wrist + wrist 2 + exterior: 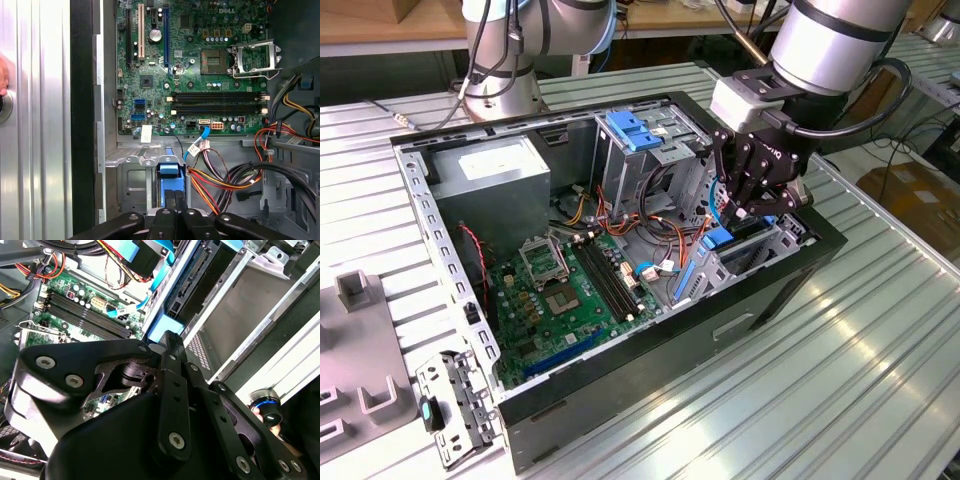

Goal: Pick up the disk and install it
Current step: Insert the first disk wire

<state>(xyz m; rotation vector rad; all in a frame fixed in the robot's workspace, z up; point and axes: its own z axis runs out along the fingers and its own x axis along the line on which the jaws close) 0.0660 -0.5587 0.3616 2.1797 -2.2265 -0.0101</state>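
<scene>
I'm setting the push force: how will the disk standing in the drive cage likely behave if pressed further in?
The disk looks rigid, so it should not flex under the gripper at its blue end. Flanked by the drive cage walls, it will probably slide rather than tip. Its plastic rail likely glides easily on metal.

Work surface: ribbed aluminium table [820, 400], silver, long parallel slats, spans most of exterior view. Same slatted table top [40, 150] runs along one side in first wrist view.
Light: bright glare streaks on slats toward exterior view's right; duller, even tone toward exterior view's left.
Rear: light wooden worktop [380, 25] beyond table's far edge; cardboard box [408, 8] just above it.
Exterior view's right, past table edge: brown cardboard sheet [910, 195], lying lower than table.
Exterior view's left, on table: grey moulded fixture block [360, 340].
</scene>
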